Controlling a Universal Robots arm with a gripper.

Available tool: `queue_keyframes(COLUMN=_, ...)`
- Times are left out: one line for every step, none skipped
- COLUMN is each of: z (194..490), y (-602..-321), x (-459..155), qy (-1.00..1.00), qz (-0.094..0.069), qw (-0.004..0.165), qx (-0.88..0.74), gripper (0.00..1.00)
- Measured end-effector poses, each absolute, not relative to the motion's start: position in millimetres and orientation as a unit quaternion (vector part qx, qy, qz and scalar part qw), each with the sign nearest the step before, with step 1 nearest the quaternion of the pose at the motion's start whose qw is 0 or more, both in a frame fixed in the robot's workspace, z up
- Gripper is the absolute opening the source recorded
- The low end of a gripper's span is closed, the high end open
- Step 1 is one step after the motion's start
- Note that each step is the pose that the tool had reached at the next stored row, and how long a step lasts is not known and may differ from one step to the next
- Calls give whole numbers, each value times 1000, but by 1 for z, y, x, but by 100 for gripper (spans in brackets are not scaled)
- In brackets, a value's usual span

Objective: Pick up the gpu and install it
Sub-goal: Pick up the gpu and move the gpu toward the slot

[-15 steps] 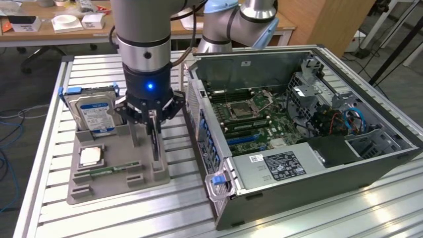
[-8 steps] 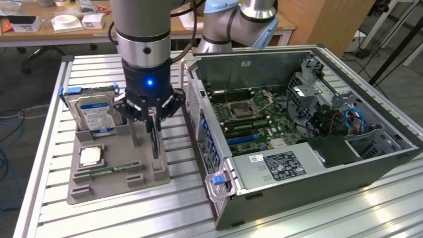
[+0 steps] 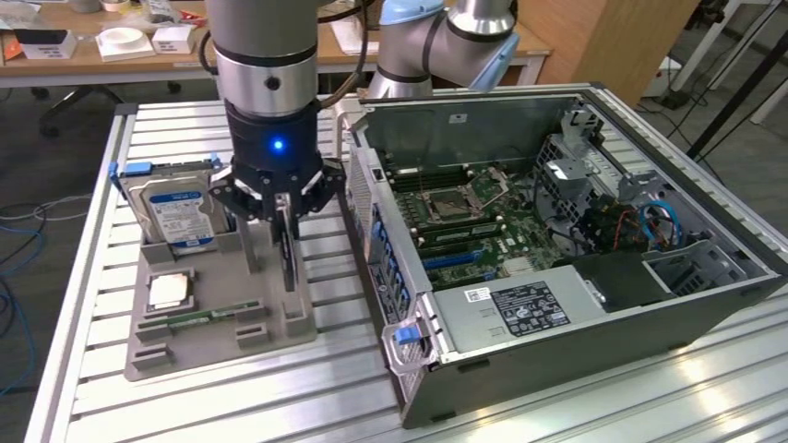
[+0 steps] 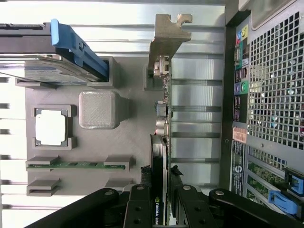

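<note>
While the arm (image 3: 265,83) points straight down, its half-closed pincer (image 3: 286,214) grips the upright gpu (image 4: 160,142).

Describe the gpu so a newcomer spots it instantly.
At the exterior view's left of the open computer case sits a grey tray. On its case-side edge the gpu stands upright in the hand: a thin dark card with a silvery bracket, unlike the boxy blue-labelled hard drive.

Open gap separates gpu (image 4: 160,156) from computer case (image 3: 369,231); hard drive (image 3: 173,214) stands opposite.
</note>
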State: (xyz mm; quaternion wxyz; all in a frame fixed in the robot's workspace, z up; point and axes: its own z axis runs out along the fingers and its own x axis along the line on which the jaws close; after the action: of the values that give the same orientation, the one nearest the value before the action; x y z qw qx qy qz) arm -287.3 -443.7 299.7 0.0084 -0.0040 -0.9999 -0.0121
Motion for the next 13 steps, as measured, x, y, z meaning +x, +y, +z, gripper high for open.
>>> queue_keyframes(z=301, y=-444, x=-287, qy=-1000, qz=-12, qw=8, qx=-4, gripper=26)
queue_keyframes(z=302, y=-444, x=-287, qy=-1000, qz=-12, qw=8, qx=-4, gripper=26)
queue_keyframes(z=303, y=-444, x=-287, qy=-1000, qz=-12, qw=8, qx=-4, gripper=26)
queue_keyframes(z=303, y=-444, x=-287, qy=-1000, qz=-12, qw=8, qx=-4, gripper=26)
queue_keyframes(z=303, y=-444, x=-287, qy=-1000, qz=-12, qw=8, qx=-4, gripper=26)
queue_keyframes(z=303, y=-444, x=-287, qy=-1000, qz=-12, qw=8, qx=-4, gripper=26)
queue_keyframes(z=303, y=-444, x=-287, qy=-1000, qz=-12, qw=8, qx=-4, gripper=26)
queue_keyframes(z=304, y=-444, x=-287, qy=-1000, qz=-12, qw=8, qx=-4, gripper=26)
queue_keyframes(z=304, y=-444, x=-287, qy=-1000, qz=-12, qw=8, qx=-4, gripper=26)
queue_keyframes(z=304, y=-444, x=-287, qy=-1000, qz=-12, qw=8, qx=-4, gripper=26)
queue_keyframes(z=304, y=-444, x=-287, qy=-1000, qz=-12, qw=8, qx=-4, gripper=26)
queue_keyframes(z=304, y=-444, x=-287, qy=-1000, qz=-12, qw=9, qx=-4, gripper=26)
queue_keyframes(z=305, y=-444, x=-287, qy=-1000, qz=-12, qw=9, qx=-4, gripper=26)
